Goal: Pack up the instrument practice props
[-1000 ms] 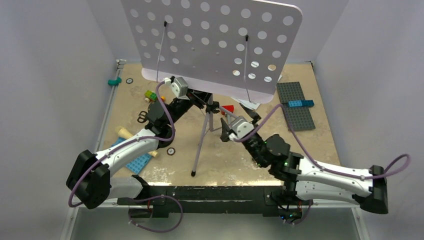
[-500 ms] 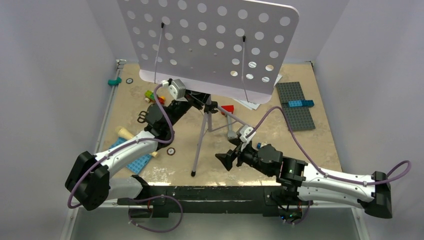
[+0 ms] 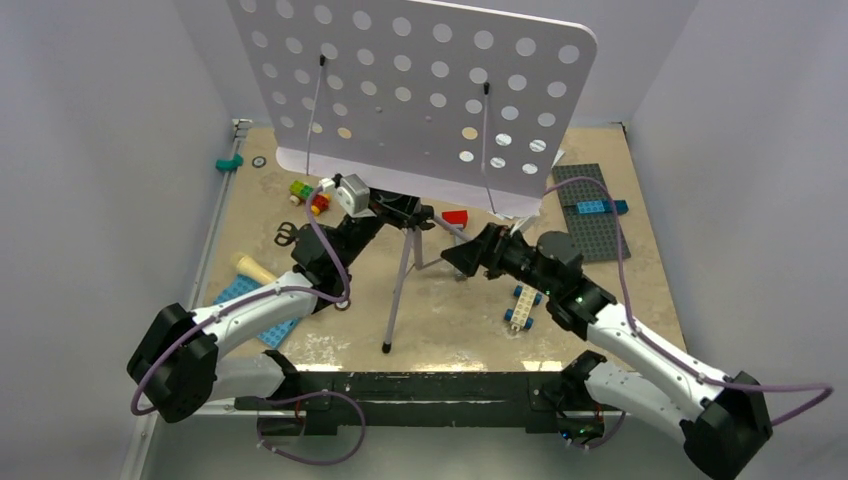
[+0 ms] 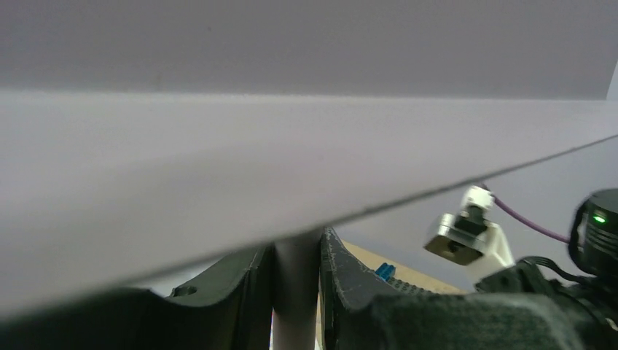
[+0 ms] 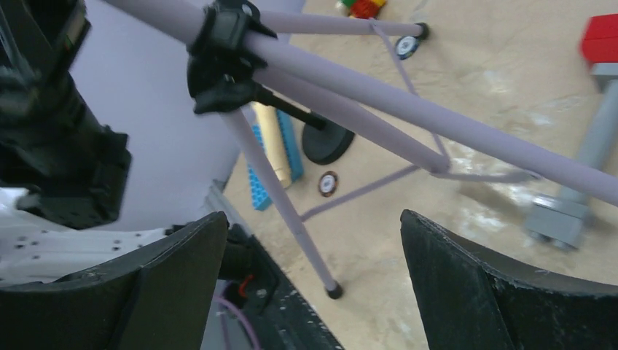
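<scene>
The lilac perforated music stand [image 3: 420, 90] stands mid-table on its tripod [image 3: 400, 290]. My left gripper [image 3: 408, 211] is shut on the stand's post just under the desk. In the left wrist view the post [image 4: 295, 306] sits between the two fingers of that gripper [image 4: 295, 251]. My right gripper [image 3: 463, 256] is open and empty beside the right tripod leg. Its wrist view shows it [image 5: 310, 219] facing the legs and the black hub [image 5: 222, 51]. The cream microphone [image 3: 250, 265] lies at the left, and the black round base [image 5: 328, 142] is next to it. The sheet-music pages are mostly hidden behind the desk.
A grey studded plate [image 3: 592, 218] with a blue brick lies at the right. A blue plate [image 3: 262, 322] lies at the front left. Coloured bricks [image 3: 308, 192], a red brick [image 3: 456, 216] and a small wheeled brick model [image 3: 522, 306] lie around the tripod.
My right arm came down and turned its wrist, bringing its open gripper beside the right tripod leg. The stand's desk shifted slightly left. The left gripper kept hold.
</scene>
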`<action>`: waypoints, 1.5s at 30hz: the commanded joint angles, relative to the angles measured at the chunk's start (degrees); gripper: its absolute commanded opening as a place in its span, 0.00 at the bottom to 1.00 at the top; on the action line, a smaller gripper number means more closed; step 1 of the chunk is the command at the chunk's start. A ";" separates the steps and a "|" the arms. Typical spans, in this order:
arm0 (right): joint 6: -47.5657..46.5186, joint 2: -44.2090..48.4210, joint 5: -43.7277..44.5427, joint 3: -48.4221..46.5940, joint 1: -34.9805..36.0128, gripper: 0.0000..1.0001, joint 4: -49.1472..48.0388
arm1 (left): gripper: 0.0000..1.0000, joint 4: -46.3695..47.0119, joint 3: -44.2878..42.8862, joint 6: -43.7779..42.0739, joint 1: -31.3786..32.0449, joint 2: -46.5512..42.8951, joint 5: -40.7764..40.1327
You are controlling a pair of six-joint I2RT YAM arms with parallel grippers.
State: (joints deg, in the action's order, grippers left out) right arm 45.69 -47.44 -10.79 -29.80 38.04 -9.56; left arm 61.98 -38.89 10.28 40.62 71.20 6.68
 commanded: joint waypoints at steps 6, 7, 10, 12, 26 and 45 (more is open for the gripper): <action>12.87 -15.98 -20.77 -12.60 -2.70 0.87 -13.00 | 0.00 -13.78 4.94 2.39 3.59 0.86 -0.12; 13.41 -16.28 -20.38 -12.37 -2.80 0.87 -14.25 | 0.00 -13.87 5.05 2.25 3.59 0.60 -0.21; 14.00 -17.51 -20.82 -12.67 -3.43 0.84 -15.01 | 0.00 -14.07 5.38 1.95 3.59 -0.22 -0.45; 14.72 -18.76 -21.56 -13.09 -3.87 0.79 -15.99 | 0.00 -14.07 5.45 1.85 3.59 -0.34 -0.48; 17.20 -23.80 -24.66 -17.26 -6.16 0.62 -19.79 | 0.00 -14.58 5.14 1.97 3.59 -0.38 0.17; -24.85 -17.77 -9.49 -17.93 -1.99 0.01 -3.60 | 0.00 -18.86 3.69 3.23 3.59 -0.62 -0.88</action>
State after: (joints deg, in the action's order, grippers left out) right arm 45.19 -69.87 -33.74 -48.01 33.30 -16.58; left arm 58.33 -37.65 9.34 43.29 67.96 5.17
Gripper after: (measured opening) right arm 0.074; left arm 0.279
